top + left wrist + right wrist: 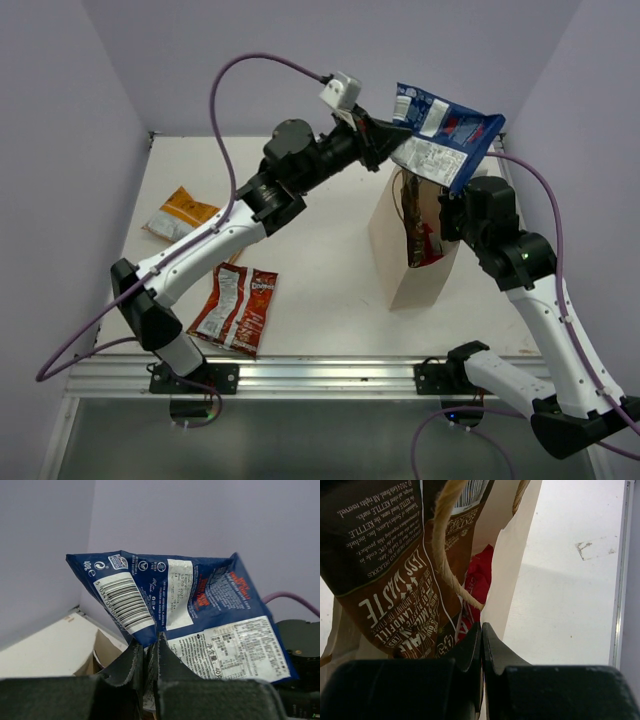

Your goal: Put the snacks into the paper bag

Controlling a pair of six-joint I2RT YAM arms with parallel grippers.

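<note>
Pinches blue packet (450, 135) in left gripper (150, 645) over paper bag (415, 280) by right edge; clamps right gripper (481, 630) closed, maybe onto its wall.

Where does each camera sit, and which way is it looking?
Top external: above and behind the arms, looking down at the table; both arms show.
Left wrist: on the left arm, looking along the left gripper, which pinches the blue packet.
Right wrist: on the right arm, looking past the right gripper into the paper bag, brown packet inside.
Shared: top and left wrist both show the blue packet.
</note>
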